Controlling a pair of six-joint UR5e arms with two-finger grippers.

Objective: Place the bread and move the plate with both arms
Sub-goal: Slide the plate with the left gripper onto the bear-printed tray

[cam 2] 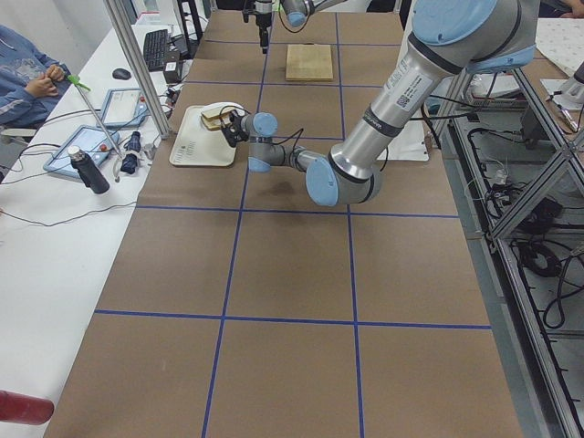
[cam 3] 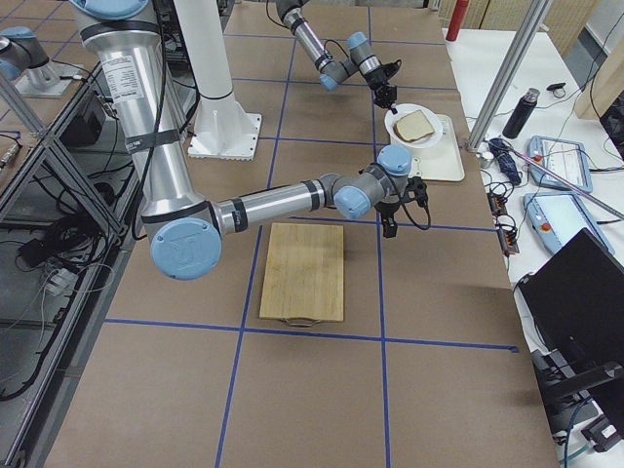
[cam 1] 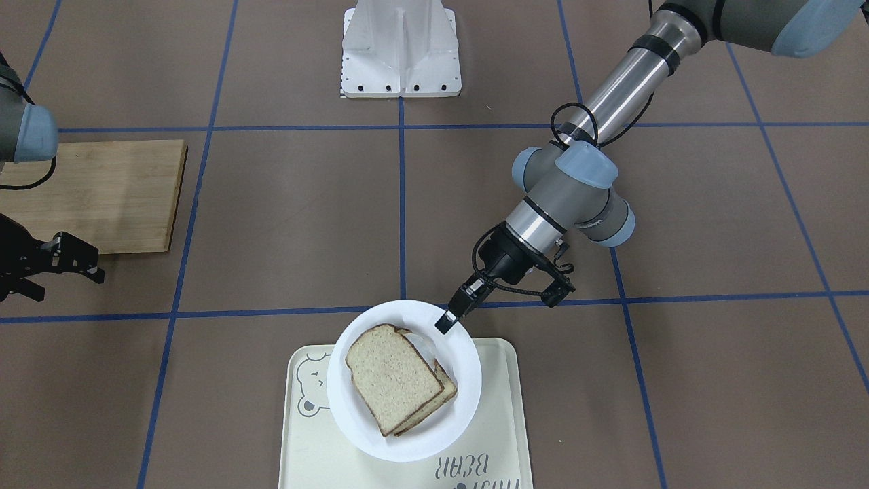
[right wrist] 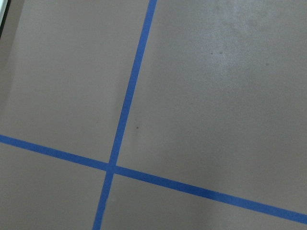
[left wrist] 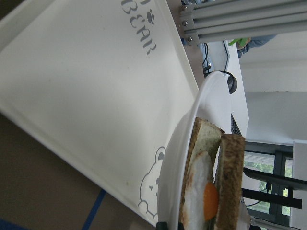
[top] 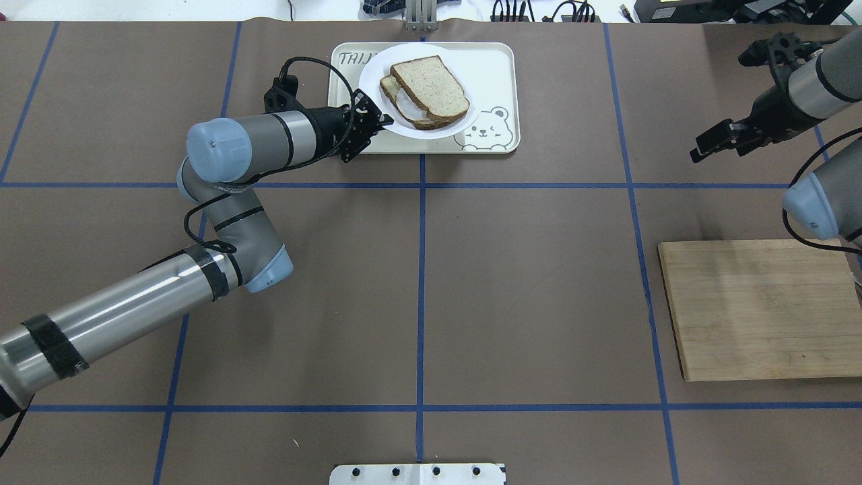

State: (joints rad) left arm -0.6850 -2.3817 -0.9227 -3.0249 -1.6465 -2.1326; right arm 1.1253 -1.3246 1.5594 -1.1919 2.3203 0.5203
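The plain bread slice (cam 1: 392,377) lies on top of an egg-topped slice on the white plate (cam 1: 461,360), which sits over the cream bear tray (cam 1: 495,421). In the overhead view the bread (top: 431,84) and plate (top: 374,77) are at the far middle. My left gripper (cam 1: 445,322) is shut on the plate's rim on the robot's side; it also shows in the overhead view (top: 378,121). The left wrist view shows the plate's rim (left wrist: 192,143) edge-on, the bread (left wrist: 231,182) and the egg (left wrist: 206,199) beneath. My right gripper (cam 1: 64,272) hangs open and empty above the table, far from the plate.
A wooden cutting board (top: 761,310) lies on my right side, also seen in the front view (cam 1: 102,197). The white robot base mount (cam 1: 400,54) stands at the table's middle edge. Blue tape lines cross the brown table.
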